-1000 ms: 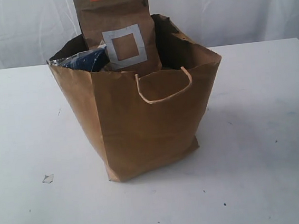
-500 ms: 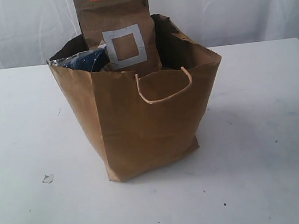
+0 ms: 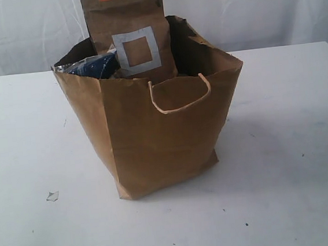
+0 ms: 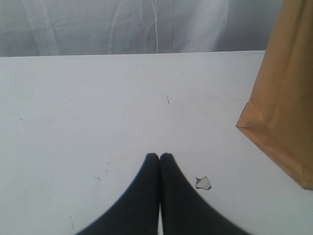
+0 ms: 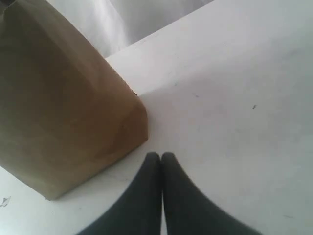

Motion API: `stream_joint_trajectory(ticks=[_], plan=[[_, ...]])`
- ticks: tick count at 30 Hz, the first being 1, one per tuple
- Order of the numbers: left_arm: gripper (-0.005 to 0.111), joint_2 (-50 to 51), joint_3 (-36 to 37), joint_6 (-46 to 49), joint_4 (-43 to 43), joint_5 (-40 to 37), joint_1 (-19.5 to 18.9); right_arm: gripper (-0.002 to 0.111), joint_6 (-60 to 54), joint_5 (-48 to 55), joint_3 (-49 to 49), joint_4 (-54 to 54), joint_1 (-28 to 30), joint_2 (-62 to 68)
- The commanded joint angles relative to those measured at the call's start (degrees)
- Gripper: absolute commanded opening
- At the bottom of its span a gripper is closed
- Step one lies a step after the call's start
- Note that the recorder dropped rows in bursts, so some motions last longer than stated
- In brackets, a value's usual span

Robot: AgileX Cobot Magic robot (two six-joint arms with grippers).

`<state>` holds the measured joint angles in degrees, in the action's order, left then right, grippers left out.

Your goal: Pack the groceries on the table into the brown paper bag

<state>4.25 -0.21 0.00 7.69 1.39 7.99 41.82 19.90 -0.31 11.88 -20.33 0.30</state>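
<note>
The brown paper bag [image 3: 159,135] stands upright in the middle of the white table [image 3: 288,204]. A brown pouch with an orange top [image 3: 127,33] sticks up out of it, and a dark noodle packet [image 3: 91,66] pokes over its left rim. The other groceries are hidden. Neither gripper shows in the exterior view. My left gripper [image 4: 159,155] is shut and empty over bare table, with the bag [image 4: 286,103] off to one side. My right gripper [image 5: 160,154] is shut and empty, above the table to the right of the bag.
A small white crumb [image 3: 52,196] lies on the table left of the bag; it lies well below my left fingers [image 4: 203,183]. A white curtain [image 3: 257,9] hangs behind the table's far edge.
A dark piece of the right arm at the exterior view's right edge has drawn back out of sight. The bag and its contents have not moved.
</note>
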Motion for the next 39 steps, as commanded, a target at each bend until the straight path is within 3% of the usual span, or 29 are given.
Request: stream_joint_trajectory(ticks=[1,7,14,16,26,39], plan=[[0.000,-0.3,0.2,0.0,0.0,-0.1,-0.1,0.000,0.0,0.3,0.3,0.6,0.4,-0.3],[0.000,-0.3,0.2,0.0,0.0,-0.1,-0.1,0.000,-1.4,0.3,0.3,0.6,0.4,-0.3],[0.000,-0.3,0.2,0.0,0.0,-0.1,-0.1,0.000,-32.7,-0.8,0.3,-4.5,0.4,-0.3],[0.000,-0.3,0.2,0.0,0.0,-0.1,-0.1,0.000,-36.9,-1.0,0.3,-4.9,0.4,-0.3],[0.000,-0.3,0.2,0.0,0.0,-0.1,-0.1,0.000,-39.6,-0.7,0.3,-12.4,0.4,-0.3],[0.000,-0.3,0.2,0.0,0.0,-0.1,-0.1,0.000,-39.6,-0.7,0.3,-12.4,0.4,-0.3]])
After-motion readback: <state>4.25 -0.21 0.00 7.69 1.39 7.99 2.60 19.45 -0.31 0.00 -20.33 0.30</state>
